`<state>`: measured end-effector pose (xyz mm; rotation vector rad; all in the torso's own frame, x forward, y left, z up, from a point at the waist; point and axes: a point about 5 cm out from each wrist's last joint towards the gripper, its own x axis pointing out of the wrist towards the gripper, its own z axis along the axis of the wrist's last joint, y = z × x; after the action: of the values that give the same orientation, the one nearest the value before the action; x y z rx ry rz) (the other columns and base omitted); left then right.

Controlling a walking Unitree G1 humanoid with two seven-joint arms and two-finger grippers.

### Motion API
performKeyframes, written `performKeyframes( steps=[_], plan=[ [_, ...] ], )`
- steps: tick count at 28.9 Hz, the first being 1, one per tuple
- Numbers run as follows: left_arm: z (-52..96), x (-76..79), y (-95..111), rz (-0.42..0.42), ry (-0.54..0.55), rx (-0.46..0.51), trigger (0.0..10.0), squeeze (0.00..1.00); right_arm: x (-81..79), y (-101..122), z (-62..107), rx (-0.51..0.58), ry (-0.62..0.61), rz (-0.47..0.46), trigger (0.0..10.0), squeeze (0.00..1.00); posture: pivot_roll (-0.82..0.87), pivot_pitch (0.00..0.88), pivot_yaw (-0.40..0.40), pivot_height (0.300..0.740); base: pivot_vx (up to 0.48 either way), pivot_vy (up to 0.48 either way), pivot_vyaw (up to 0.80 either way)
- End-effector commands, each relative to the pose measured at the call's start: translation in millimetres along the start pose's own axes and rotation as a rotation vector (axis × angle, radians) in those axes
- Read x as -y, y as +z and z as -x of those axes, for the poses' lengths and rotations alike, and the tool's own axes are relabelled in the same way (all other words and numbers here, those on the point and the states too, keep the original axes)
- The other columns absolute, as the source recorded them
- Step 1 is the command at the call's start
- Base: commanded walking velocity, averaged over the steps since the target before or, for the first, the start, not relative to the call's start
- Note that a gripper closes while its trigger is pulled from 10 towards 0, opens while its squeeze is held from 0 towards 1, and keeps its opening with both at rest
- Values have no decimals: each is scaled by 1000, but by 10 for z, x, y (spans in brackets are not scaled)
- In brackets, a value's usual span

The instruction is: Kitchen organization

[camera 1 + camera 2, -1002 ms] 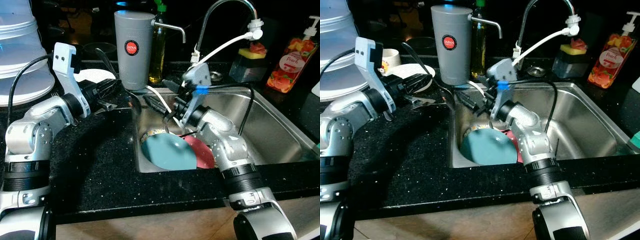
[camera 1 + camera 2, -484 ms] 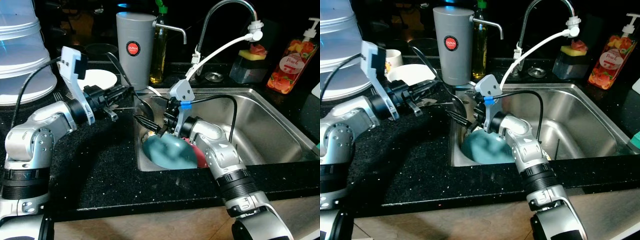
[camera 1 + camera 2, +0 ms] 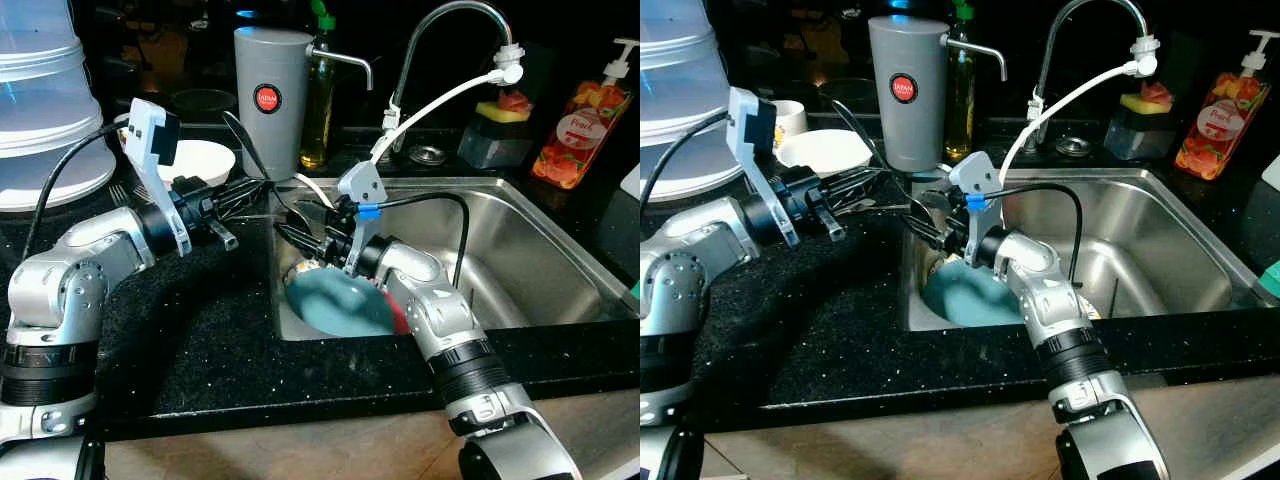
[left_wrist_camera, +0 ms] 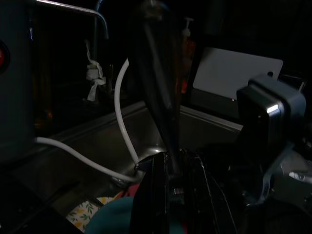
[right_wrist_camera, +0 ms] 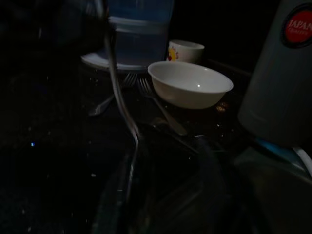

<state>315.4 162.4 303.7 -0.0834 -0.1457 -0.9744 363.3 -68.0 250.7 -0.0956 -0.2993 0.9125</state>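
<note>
My left gripper is shut on a dark metal spoon and holds it upright, handle on top, over the counter's edge by the sink. In the left wrist view the spoon rises from between the fingers. My right gripper is open at the sink's left end, just right of the left gripper, above a teal plate. The right wrist view has the spoon's thin handle coming down to the spread fingers. A red plate lies partly under the teal one.
A white bowl, forks and a small cup sit on the black counter behind the left arm. A grey canister, a faucet with a white hose, a sponge and a soap bottle line the back.
The left gripper has carried the spoon right, toward the right gripper. The right gripper has swung left from over the sink toward the left gripper and the spoon.
</note>
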Motion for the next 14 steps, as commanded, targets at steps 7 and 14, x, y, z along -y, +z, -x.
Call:
performKeyframes(
  steps=[7,14],
  plan=[
    [20,32,-8,-22,-8,-31,0,0,61,-40,26,-3,-43,-32,0,0,91,54,-59,740,0,0,0],
    [13,10,-22,-40,16,-39,0,0,73,-72,45,-16,-50,-48,0,0,88,52,-57,740,0,0,0]
  ],
)
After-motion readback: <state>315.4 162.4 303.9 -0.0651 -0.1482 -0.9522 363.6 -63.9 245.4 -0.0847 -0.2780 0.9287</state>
